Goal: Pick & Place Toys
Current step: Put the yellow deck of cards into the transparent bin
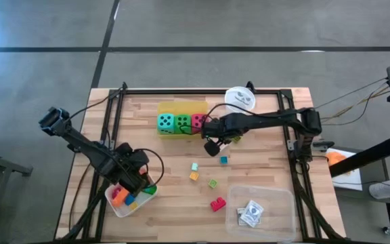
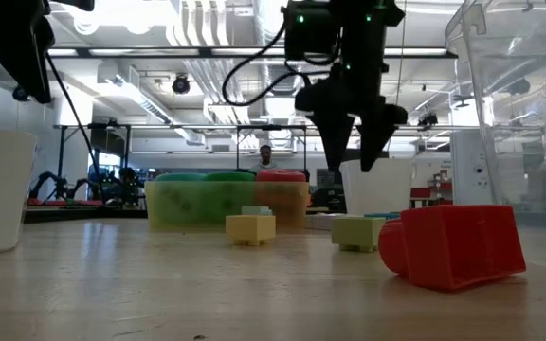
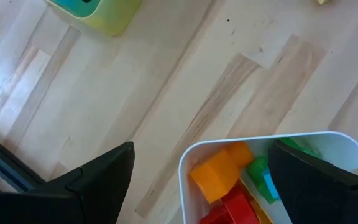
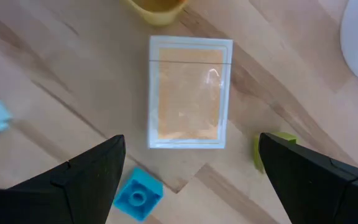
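Note:
My right gripper [image 1: 212,146] hangs open above the table, fingers pointing down, just over a clear-wrapped pack of playing cards [image 4: 188,93] that lies flat on the wood. A blue block [image 4: 138,194] and a green block [image 4: 272,149] lie beside the pack. Loose blocks sit nearer the front: light blue [image 1: 194,167], orange [image 1: 193,176], green [image 1: 212,184], red [image 1: 217,204]. Three dice [image 1: 181,123] sit in a yellow tray [image 1: 181,107]. My left gripper [image 1: 135,177] is open above a white tray [image 3: 194,155] that holds several blocks [image 3: 222,174].
A round white cup [image 1: 239,99] stands at the far side, right of the yellow tray. A clear tray [image 1: 276,203] with cards in it sits at the near right. Black rails [image 1: 117,108] frame the table's sides.

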Tool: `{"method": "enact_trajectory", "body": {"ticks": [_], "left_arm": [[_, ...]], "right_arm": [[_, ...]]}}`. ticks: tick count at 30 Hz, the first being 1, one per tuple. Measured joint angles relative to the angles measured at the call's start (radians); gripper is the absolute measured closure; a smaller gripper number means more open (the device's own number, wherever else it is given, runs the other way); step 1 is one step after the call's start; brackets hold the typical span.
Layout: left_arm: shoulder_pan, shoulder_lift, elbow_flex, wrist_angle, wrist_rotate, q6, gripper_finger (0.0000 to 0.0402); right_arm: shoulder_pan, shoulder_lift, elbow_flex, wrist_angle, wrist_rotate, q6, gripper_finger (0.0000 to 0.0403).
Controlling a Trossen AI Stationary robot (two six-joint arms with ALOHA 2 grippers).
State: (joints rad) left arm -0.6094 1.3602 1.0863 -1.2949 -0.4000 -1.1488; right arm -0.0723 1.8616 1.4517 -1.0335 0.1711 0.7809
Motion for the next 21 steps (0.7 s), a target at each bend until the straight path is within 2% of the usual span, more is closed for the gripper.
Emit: {"method": "enact_trajectory", "body": {"ticks": [6, 21], "left_arm": [[0.0, 0.0, 0.0, 0.0, 0.0, 0.025, 0.0049], [0.0, 0.0, -0.013, 0.007, 0.0, 0.026, 0.0049]], "right_arm": [[-0.017, 0.0, -0.089, 0.124, -0.056, -0.033, 0.0039], [-0.068, 0.001, -0.245, 0.332, -0.071, -0.08, 0.0039]]}}
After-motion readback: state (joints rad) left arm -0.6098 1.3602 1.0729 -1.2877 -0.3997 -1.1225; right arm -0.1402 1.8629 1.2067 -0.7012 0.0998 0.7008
